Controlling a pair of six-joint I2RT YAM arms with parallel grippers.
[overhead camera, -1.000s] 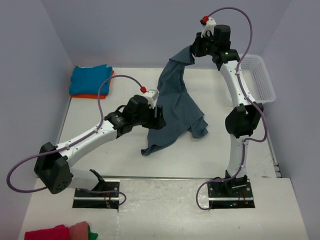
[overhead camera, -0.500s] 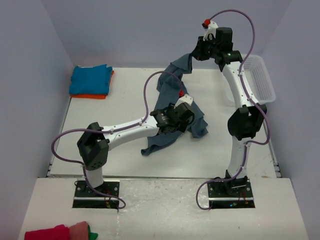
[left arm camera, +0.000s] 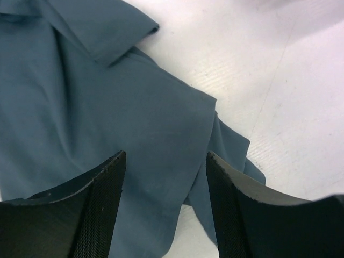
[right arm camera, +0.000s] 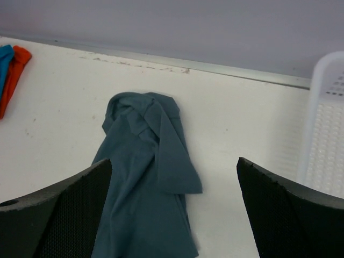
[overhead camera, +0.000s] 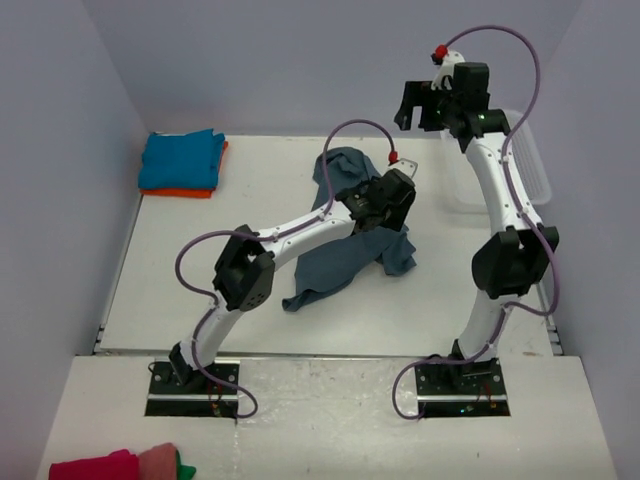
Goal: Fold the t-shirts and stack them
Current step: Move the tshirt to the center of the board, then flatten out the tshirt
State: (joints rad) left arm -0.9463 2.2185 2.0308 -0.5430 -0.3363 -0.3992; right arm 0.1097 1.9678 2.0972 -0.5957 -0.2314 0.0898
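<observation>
A white tabletop (overhead camera: 200, 270) carries three t-shirts. One white mesh basket (right arm camera: 325, 123) sits at its far right edge. One heap of pink and green cloth (overhead camera: 115, 466) lies on the near ledge, at the left corner. The turquoise t-shirt (overhead camera: 180, 158) lies folded on the orange t-shirt (overhead camera: 185, 191) in the far left corner. The slate-blue t-shirt (overhead camera: 340, 262) lies rumpled mid-tabletop, partly hidden by the left arm. The left gripper (left arm camera: 165, 161) hangs low over it, jaws partly spread, nothing between them. The right gripper (right arm camera: 173, 166) hangs high over the shirt's far end, jaws spread wide and empty.
</observation>
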